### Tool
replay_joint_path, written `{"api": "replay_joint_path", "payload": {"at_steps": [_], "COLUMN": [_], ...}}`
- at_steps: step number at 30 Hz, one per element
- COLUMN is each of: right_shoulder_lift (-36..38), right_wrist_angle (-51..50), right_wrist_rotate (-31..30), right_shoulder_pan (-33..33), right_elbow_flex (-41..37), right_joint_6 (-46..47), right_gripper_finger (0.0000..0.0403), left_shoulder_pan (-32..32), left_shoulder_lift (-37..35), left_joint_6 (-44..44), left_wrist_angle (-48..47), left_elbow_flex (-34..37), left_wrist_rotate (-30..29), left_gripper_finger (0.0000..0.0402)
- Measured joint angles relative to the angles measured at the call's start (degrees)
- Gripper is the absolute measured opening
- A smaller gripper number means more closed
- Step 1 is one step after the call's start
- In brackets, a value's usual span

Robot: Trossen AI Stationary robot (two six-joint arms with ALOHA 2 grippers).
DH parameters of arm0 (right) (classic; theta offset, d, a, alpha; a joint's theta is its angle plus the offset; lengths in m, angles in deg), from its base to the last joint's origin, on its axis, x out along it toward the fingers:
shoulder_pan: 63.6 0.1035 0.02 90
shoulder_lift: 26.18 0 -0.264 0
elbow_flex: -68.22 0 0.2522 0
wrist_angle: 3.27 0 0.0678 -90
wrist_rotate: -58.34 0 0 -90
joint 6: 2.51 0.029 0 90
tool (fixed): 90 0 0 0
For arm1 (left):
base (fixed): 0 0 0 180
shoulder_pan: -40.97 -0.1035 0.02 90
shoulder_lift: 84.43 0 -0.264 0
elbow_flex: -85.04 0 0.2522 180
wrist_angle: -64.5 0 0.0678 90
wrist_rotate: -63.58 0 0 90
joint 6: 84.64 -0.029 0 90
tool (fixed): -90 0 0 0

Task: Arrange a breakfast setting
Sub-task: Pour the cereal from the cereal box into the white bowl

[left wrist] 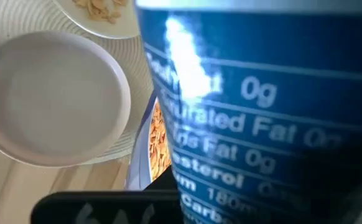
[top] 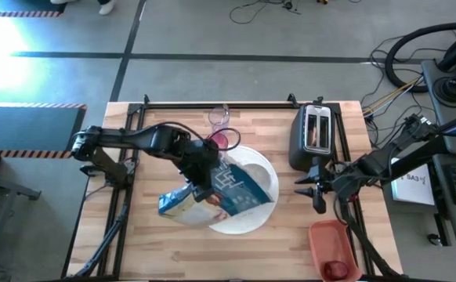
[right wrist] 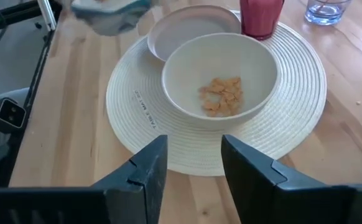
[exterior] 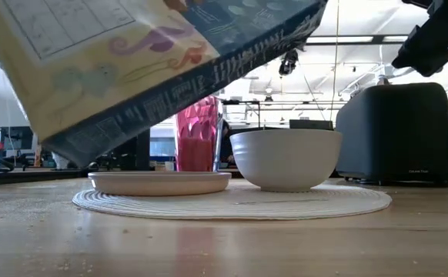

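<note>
My left gripper (top: 203, 186) is shut on a blue cereal box (top: 212, 196), held tilted in the air over the large round white ribbed plate (right wrist: 293, 93). On that plate stand a small white bowl (right wrist: 218, 74) with a few cereal flakes, a smaller pale plate (right wrist: 190, 28) and, at its far rim, a pink tumbler (right wrist: 260, 15). A clear glass (right wrist: 324, 9) stands on the wood beyond the tumbler. My right gripper (right wrist: 193, 155) hovers open at the plate's right side, near the toaster, with nothing between its fingers. My left gripper grips the cereal box about its middle (top: 209, 182), reaching in from the table's left and slanting downward. The box itself hides the fingers in the wrist view. The box (exterior: 155, 54) hangs clear of the plate, tilted with its left end lower.
A black toaster (top: 314, 133) stands at the far right of the table. An orange-red tray (top: 334, 247) with a dark-red fruit (top: 336, 269) lies at the near right corner. Bare wood lies along the near edge and on the left.
</note>
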Motion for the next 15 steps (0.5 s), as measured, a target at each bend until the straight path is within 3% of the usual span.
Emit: {"api": "replay_joint_path", "payload": {"at_steps": [15], "right_shoulder_lift": [-0.71], "right_wrist_angle": [-0.02], "right_wrist_rotate": [0.01], "right_shoulder_pan": [0.02], "right_elbow_flex": [-0.04], "right_joint_6": [0.00], "right_gripper_finger": [0.0137], "left_shoulder_pan": [-4.55], "left_shoulder_lift": [1.45], "left_joint_6": [9.91], "left_wrist_angle": [-7.36], "left_elbow_flex": [-8.19], "left_wrist_rotate": [4.73], "left_gripper_finger": [0.0000]}}
